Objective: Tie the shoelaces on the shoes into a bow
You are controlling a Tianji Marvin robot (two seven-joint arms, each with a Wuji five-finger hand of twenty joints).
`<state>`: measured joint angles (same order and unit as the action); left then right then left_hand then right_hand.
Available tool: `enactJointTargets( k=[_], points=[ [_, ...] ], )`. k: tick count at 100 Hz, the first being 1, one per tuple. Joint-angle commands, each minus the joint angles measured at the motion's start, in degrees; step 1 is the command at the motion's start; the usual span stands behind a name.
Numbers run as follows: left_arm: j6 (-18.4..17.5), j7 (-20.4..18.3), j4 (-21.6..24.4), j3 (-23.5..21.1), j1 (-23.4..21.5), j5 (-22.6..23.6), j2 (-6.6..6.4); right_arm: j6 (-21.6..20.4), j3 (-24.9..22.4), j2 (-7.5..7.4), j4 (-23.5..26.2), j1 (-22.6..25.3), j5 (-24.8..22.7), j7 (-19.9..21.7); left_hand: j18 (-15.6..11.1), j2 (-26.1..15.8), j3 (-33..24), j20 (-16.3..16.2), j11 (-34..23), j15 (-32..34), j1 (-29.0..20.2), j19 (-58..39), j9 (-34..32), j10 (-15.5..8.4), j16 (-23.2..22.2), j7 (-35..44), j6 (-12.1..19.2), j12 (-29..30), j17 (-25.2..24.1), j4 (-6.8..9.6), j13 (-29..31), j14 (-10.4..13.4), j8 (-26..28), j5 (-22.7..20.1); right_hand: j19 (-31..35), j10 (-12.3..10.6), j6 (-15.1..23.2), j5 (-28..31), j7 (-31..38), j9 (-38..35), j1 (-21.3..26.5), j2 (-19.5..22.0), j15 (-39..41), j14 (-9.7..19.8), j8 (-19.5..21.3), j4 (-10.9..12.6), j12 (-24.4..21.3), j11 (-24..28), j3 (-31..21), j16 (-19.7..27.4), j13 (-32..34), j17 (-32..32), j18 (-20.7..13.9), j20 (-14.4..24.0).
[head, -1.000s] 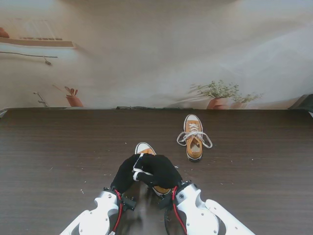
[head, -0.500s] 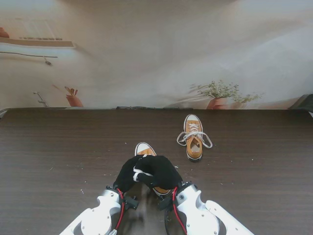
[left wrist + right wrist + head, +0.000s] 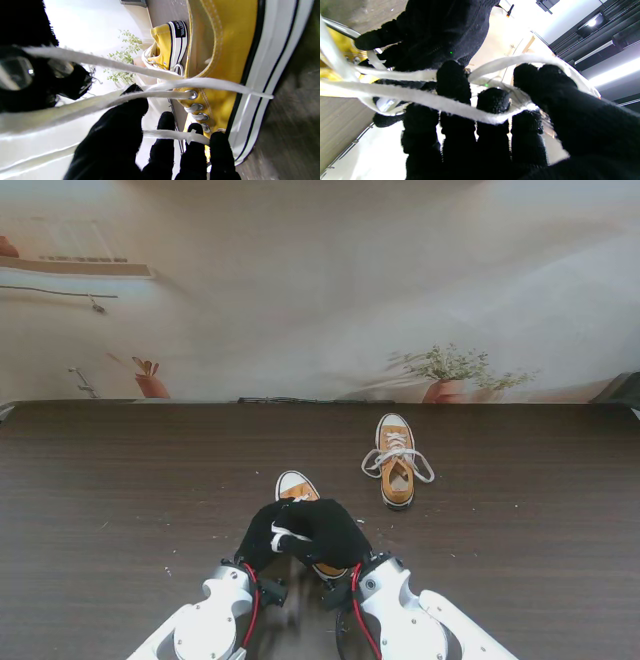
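Observation:
A yellow canvas shoe (image 3: 295,485) with a white toe cap lies in front of me, and both black-gloved hands cover its laced part. My left hand (image 3: 264,540) and right hand (image 3: 336,532) meet over it, with a bit of white lace (image 3: 283,534) showing between them. The left wrist view shows the shoe's side (image 3: 225,50), taut laces (image 3: 155,95) running from the eyelets, and a lace end (image 3: 175,135) lying across my left fingertips (image 3: 163,120). In the right wrist view a lace loop (image 3: 432,101) wraps my right fingers (image 3: 453,80), pinched against the thumb (image 3: 542,80).
A second yellow shoe (image 3: 396,462) with white laces tied in a bow lies farther from me and to the right, toe pointing away. The dark wooden table (image 3: 120,500) ends at a pale backdrop (image 3: 320,300) printed with potted plants. Small crumbs dot the tabletop.
My left wrist has shifted slightly to the right and the joined hands have drawn a little nearer to me. The shoes have not moved.

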<state>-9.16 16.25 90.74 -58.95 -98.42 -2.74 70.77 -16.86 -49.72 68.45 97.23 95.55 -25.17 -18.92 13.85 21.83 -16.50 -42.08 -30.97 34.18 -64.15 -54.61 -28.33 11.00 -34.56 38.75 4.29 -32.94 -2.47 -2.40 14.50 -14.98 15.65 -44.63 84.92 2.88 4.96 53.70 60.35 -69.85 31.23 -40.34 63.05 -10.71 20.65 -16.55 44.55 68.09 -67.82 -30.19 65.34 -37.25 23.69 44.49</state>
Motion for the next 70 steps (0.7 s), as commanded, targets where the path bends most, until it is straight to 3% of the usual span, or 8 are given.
enactJointTargets(
  k=[1,24,41,52,56,70],
  points=[
    [0.57,-0.48,0.21,0.35,-0.07,0.68,0.44,-0.17,0.17,-0.16,0.41,0.16,0.03,0.77,5.69,0.60,0.77,1.41,-1.77,1.30,-1.68,-1.07,-1.35,-0.80,-0.55,2.79,-2.03,-1.79,1.19,0.61,1.91,-1.20,1.27,-1.56,0.29,-0.22,3.70,0.94,0.88,-0.51,2.75,-0.40,0.47,-0.32,-0.46,-0.50,0.23,0.10,-0.53,0.43,1.27,-0.70,0.73,-0.19],
    [1.19,1.33,0.16,0.78,0.25,0.84,0.98,-0.31,0.31,-0.17,0.47,0.19,0.16,0.89,6.05,-0.13,-0.54,3.20,-2.30,1.74,1.33,-2.92,-1.07,0.18,-0.01,15.71,-1.33,-1.85,1.04,-0.59,1.72,-1.61,6.11,2.42,0.82,-0.36,3.66,1.00,0.88,-0.73,2.68,-0.49,1.14,0.15,-0.50,-0.51,0.18,0.14,-0.60,0.22,1.73,-1.12,0.79,-0.02],
    [0.11,0.79,0.40,0.32,-0.25,-0.23,0.86,-0.55,0.22,-0.17,0.52,0.39,0.04,0.70,5.65,-4.35,5.20,3.40,-2.04,0.40,-1.72,-1.44,0.84,-0.06,0.16,16.47,-5.75,-2.03,-0.22,0.21,0.13,-1.39,14.82,6.27,0.72,-0.30,3.67,0.89,0.84,-0.71,2.58,-0.33,0.71,-0.07,-0.52,-0.54,0.15,0.10,-0.56,0.40,1.29,-0.99,0.76,-0.07],
    [-0.86,0.35,0.58,-0.43,-0.92,-1.10,0.72,-0.67,0.06,-0.17,0.62,0.66,0.19,0.67,5.42,-6.65,7.47,3.25,-2.46,-0.06,-2.80,-0.91,2.05,-0.19,0.11,18.15,-8.40,-2.53,-0.80,0.33,-0.57,-1.24,17.28,9.31,0.62,-0.30,3.67,0.90,0.86,-0.70,2.50,-0.24,0.57,-0.15,-0.48,-0.56,0.14,0.08,-0.49,0.46,1.23,-0.88,0.75,-0.11],
    [-1.26,0.50,0.65,-0.72,-1.21,-1.55,0.77,-0.72,0.02,-0.16,0.63,0.75,0.25,0.64,5.43,-7.70,10.30,2.84,-2.72,-0.25,-4.25,-0.49,2.46,0.00,-0.10,18.74,-9.14,-3.06,-1.02,1.08,-0.62,-1.21,17.79,10.12,0.57,-0.30,3.74,0.85,0.82,-0.67,2.46,-0.21,0.51,-0.18,-0.50,-0.57,0.13,0.06,-0.46,0.47,1.16,-0.81,0.76,-0.13],
    [-2.35,0.02,1.11,-2.17,-2.36,-2.60,0.55,-0.82,-0.03,-0.18,0.65,0.90,0.43,0.76,4.98,-9.14,11.44,2.61,-3.20,-0.71,-4.59,0.20,3.61,-0.08,-0.07,19.91,-9.84,-3.78,-1.56,1.06,-1.40,-0.70,19.42,12.05,0.44,-0.31,3.82,0.83,0.80,-0.57,2.50,-0.17,0.42,-0.14,-0.50,-0.55,0.11,0.00,-0.44,0.51,1.10,-0.68,0.79,-0.19]
  ],
)
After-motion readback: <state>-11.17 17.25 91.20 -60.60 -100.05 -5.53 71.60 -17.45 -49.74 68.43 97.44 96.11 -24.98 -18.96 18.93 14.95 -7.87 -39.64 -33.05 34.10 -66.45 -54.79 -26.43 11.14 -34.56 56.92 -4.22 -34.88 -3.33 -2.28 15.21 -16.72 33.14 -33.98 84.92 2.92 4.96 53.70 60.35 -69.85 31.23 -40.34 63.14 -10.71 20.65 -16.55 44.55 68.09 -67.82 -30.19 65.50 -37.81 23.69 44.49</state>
